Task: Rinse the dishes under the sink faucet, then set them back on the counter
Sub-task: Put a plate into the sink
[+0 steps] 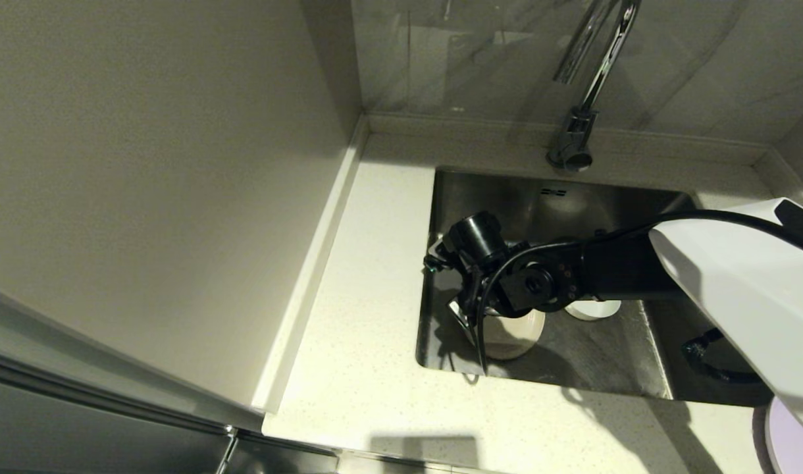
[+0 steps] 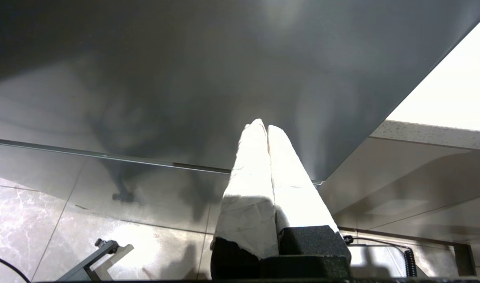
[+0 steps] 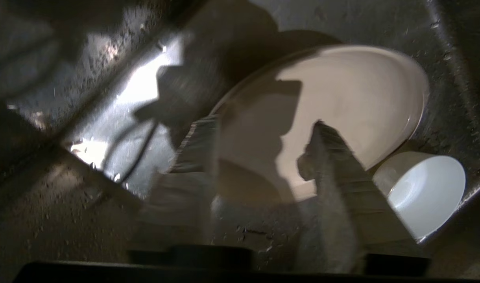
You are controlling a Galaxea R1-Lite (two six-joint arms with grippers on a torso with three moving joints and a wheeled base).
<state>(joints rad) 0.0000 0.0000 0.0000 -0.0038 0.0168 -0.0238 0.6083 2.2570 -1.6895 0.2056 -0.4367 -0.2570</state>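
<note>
The right gripper [image 3: 259, 157] is seen low inside the sink [image 1: 612, 197], near its left wall. Its two fingers [image 3: 334, 165] are held apart. One finger is seen over the top face of the cream plate [image 3: 342, 102] and the other is seen just past the plate's edge, so the rim sits in the gap between them. Whether the rim is touched by the fingers cannot be told. The plate is not clamped.

The cream plate [image 1: 510, 336] is laid on the sink bottom, under the wrist of the right arm. The small white bowl [image 3: 425, 192] is found just beside the plate, on the side of the finger that lies over the plate. It looks upright, with its open side turned toward the camera. In the head view only a bit of the bowl [image 1: 592, 309] is shown behind the arm.

The pale purple plate [image 1: 786, 441] is seen on the counter [image 1: 368, 368], well apart from the fingers, at the near right corner past the sink. Only its edge is shown.

The faucet [image 1: 582, 99] is stood at the back of the sink, well apart from the fingers.

The left gripper [image 2: 263, 129] is parked down below the counter edge, beside a dark cabinet front [image 2: 185, 78]. Its wrapped fingers [image 2: 252, 177] are pressed together with nothing between them.
</note>
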